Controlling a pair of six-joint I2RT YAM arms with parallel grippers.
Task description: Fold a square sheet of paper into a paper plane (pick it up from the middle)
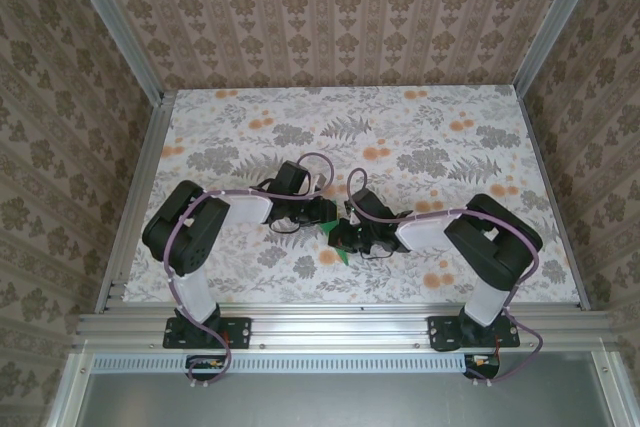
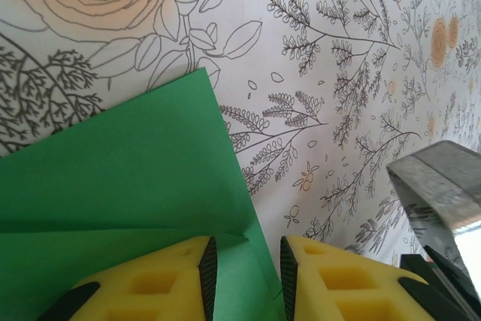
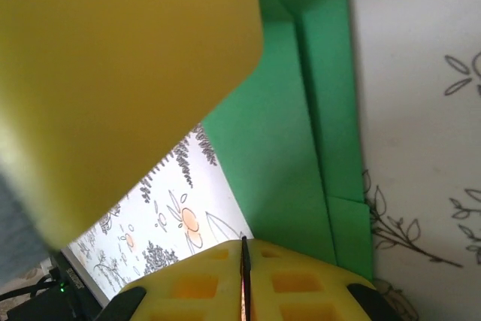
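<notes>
The left gripper (image 2: 246,264) stands with its yellow fingers (image 2: 165,283) partly apart. There is a clear gap between the pads, and the right-hand edge of the square sheet of paper (image 2: 128,163) runs down into that gap without being squeezed. The sheet is bright green and already carries a crease and a folded-over flap. It sits between the two wrists near the middle of the table (image 2: 353,50), a little toward 6 o'clock in the overhead view, with one corner poking out at 6 o'clock. To its right, the right gripper (image 3: 244,261) has its pads pressed together to a thin dark seam. The green edge meets that seam at 12 o'clock, so it seems to be pressing on the paper. The sheet looks very light and limp where single, and somewhat stiffer along the doubled strip at 3 o'clock in the right wrist view. It should slide easily on the smooth floral surface and crumple or tear under a hard pull. The safer hold is probably a light pinch on a layered edge near the middle, not on a loose corner.
</notes>
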